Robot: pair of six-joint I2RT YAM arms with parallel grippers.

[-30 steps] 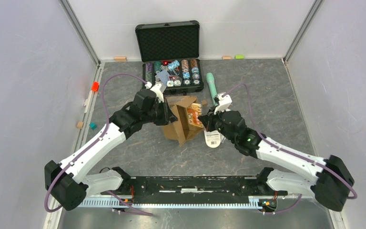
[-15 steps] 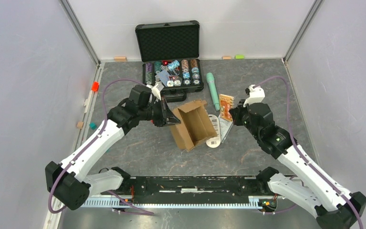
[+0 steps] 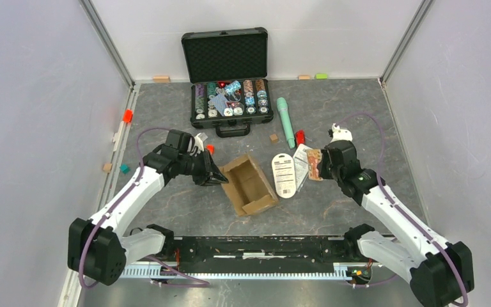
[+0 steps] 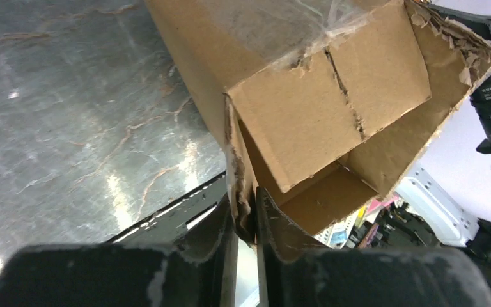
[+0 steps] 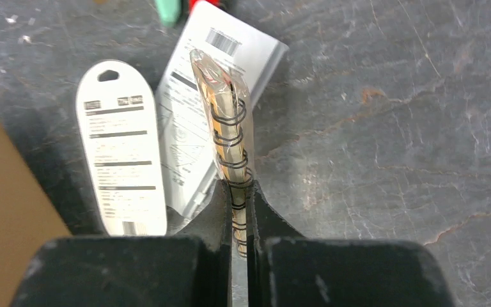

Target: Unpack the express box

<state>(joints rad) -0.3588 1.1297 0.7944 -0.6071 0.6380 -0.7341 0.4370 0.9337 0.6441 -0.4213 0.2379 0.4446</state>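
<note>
1. Express box (image 3: 249, 186): brown carton lying at the middle of the bench (image 3: 358, 121), between my two arms, its open side facing up and its brown interior showing from above. In the left wrist view, clear tape clings to its torn upper edge.
2. Left pincer (image 3: 216, 175): set at the carton's left corner. My left wrist camera shows the jaws drawn narrow on a ragged edge of the cardboard wall, with the board pinched between both fingers.
3. Right pincer (image 5: 238, 192): to the right of the carton and apart from it. The jaws are narrow, clamped on a spiral-bound packet (image 5: 230, 137) in clear wrap. They grip it at the wire spine, and I see it edge-on from the right wrist.
4. White oval card (image 3: 284, 174): flat on the bench, print upward, just right of the carton.
5. White printed sheet (image 5: 230, 57): beside the card and partly beneath the packet, with a barcode at its far corner.
6. Green pen-shaped item (image 3: 285, 120): beyond the card, with a small red piece (image 3: 300, 137) near its closer end.
7. Black case (image 3: 230, 64): lid raised at the back of the bench, rows of chips inside, well apart from the carton.
</note>
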